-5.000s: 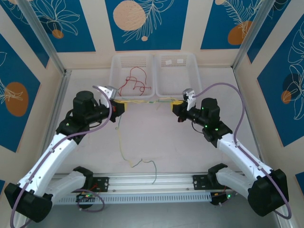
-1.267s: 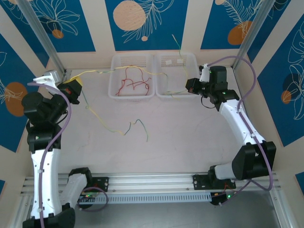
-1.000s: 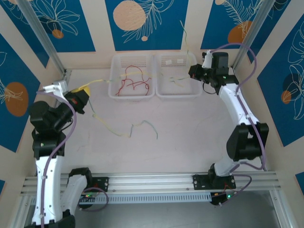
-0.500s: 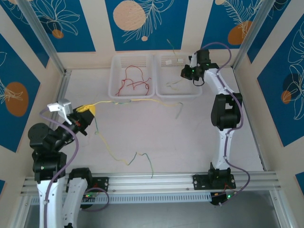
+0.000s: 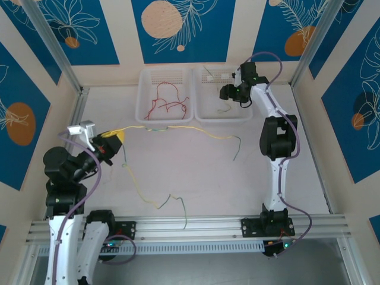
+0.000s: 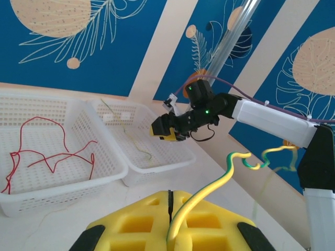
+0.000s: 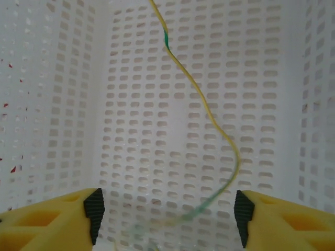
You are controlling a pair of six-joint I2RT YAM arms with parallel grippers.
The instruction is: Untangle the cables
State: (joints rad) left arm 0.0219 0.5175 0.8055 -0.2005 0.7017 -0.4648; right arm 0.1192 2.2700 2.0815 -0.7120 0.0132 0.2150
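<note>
**Plainly: one gripper clenched on a cable, the other released over a basket**

At the left of the overhead view we see the left gripper (image 5: pixel 111 142) clenched. Its wrist camera shows the yellow pads (image 6: pixel 131 222) pressed together on a long yellow-green cable (image 6: pixel 207 189), which rises from between them and kinks off to the right. From above, this cable (image 5: pixel 178 126) runs rightward from the gripper across the table (image 5: pixel 249 178), passes just in front of both baskets, and ends loose at centre right. Another yellow-green length (image 5: pixel 142 193) trails from the same gripper toward the bottom centre. We cannot tell whether it is the same cable.

At the upper right, the right gripper (image 5: pixel 227 93) hangs over the right basket (image 5: pixel 222 120) with its jaws spread wide. In its wrist view the gripper (image 7: pixel 167 209) grasps nothing. A thin, wavy yellow-green strand (image 7: pixel 209 112) lies on the basket floor, curving down from the top of the frame toward the gap between the fingers.

The red cables (image 5: pixel 166 104) lie kinked in the left basket (image 5: pixel 142 116), well apart from both grippers.
</note>
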